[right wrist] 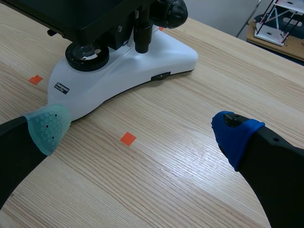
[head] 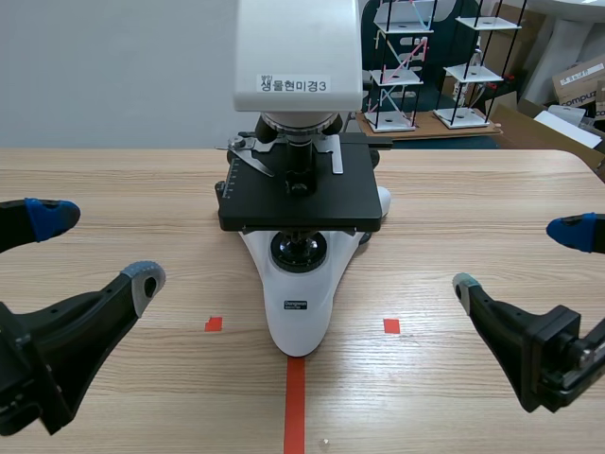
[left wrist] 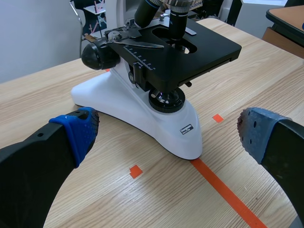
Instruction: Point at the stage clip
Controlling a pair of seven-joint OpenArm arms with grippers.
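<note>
Metal stage clip (head: 253, 161) on black stage (head: 326, 200)

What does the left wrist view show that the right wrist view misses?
Only the left wrist view shows the stage from above, with the stage clip, the objectives and the long tape line. Only the right wrist view shows the stage only from its side. Both show the white microscope base, its light lens and an open pincer: left pincer, right pincer.
</note>
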